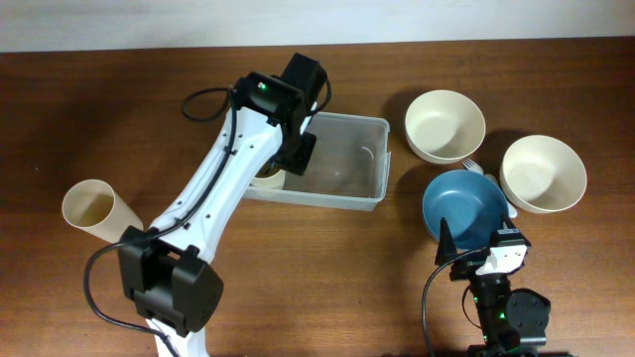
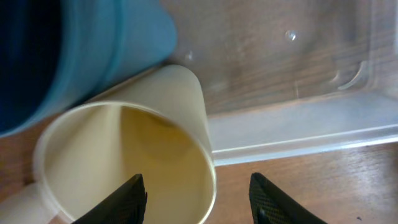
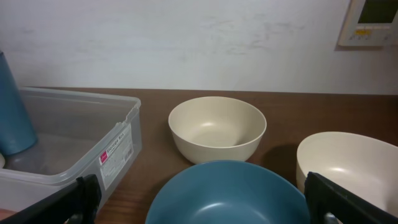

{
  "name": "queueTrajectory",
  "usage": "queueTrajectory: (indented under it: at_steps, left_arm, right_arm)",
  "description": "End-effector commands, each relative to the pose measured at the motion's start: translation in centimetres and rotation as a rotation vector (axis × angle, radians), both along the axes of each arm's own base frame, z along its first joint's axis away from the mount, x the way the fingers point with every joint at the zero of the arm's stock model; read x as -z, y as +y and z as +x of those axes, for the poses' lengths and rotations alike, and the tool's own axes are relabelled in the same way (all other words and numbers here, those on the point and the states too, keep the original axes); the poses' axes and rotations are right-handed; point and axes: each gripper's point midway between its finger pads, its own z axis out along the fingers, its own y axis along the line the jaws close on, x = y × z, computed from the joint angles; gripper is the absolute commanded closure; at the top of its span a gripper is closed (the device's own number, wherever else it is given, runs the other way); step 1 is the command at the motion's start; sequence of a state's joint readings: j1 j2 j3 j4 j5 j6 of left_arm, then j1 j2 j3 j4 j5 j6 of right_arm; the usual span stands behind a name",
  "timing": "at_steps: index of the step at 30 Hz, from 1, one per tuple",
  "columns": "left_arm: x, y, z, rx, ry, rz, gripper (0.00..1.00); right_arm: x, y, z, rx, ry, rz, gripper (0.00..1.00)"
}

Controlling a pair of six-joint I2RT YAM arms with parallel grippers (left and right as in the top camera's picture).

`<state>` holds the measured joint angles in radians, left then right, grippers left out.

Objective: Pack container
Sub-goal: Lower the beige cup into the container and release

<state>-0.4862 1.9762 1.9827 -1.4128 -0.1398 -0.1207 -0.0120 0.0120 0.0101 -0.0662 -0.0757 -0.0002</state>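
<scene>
The clear plastic container [image 1: 342,159] stands at the table's middle. My left gripper [image 1: 285,159] hangs over its left end, open. In the left wrist view the open fingers [image 2: 196,199] straddle the rim of a cream cup [image 2: 124,162] that lies tilted with its mouth toward the camera. A blue cup [image 2: 81,50] lies beside it in the container [image 2: 292,68]. The cream cup's edge shows in the overhead view [image 1: 266,179]. My right gripper [image 1: 471,250] is open and empty, just short of a blue bowl [image 3: 230,193].
Another cream cup [image 1: 94,208] lies on the table at the left. Two cream bowls [image 1: 444,126] [image 1: 543,175] and the blue bowl [image 1: 464,208] stand right of the container. A white utensil [image 1: 474,167] lies between the bowls.
</scene>
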Motion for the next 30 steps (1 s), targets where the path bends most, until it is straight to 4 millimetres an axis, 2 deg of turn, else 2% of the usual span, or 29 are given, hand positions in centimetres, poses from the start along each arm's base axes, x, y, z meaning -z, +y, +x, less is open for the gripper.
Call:
queueTrajectory:
  at_steps: [1, 5, 8, 14, 19, 21, 23, 26, 30]
  left_arm:
    - [-2.1, 0.1, 0.6, -0.002, -0.042, -0.001, 0.45]
    - [-4.7, 0.4, 0.2, -0.004, -0.065, -0.005, 0.45]
    - [-6.8, 1.6, -0.3, -0.02, -0.086, 0.013, 0.45]
    - [-10.8, 6.2, -1.2, -0.183, -0.162, 0.013, 0.43]
    - [-13.2, 11.4, -1.9, -0.331, -0.22, -0.009, 0.39]
    - [-13.3, 13.7, -2.5, -0.4, -0.217, -0.006, 0.38]
    - [-12.4, 15.8, -3.4, -0.461, -0.179, -0.004, 0.38]
    - [-10.2, 18.3, -5.1, -0.555, -0.092, 0.009, 0.38]
    - [-7.1, 20.6, -6.7, -0.662, 0.0, 0.036, 0.39]
  right_arm:
    - [0.2, 0.0, 0.0, 0.0, 0.001, 0.003, 0.01]
    - [0.2, 0.0, 0.0, 0.0, 0.001, 0.003, 0.01]
    - [0.2, 0.0, 0.0, 0.0, 0.001, 0.003, 0.01]
    - [0.2, 0.0, 0.0, 0.0, 0.001, 0.003, 0.01]
    - [0.2, 0.0, 0.0, 0.0, 0.001, 0.003, 0.01]
    - [0.2, 0.0, 0.0, 0.0, 0.001, 0.003, 0.01]
    - [0.2, 0.0, 0.0, 0.0, 0.001, 0.003, 0.01]
    - [0.2, 0.0, 0.0, 0.0, 0.001, 0.003, 0.01]
    - [0.2, 0.0, 0.0, 0.0, 0.001, 0.003, 0.01]
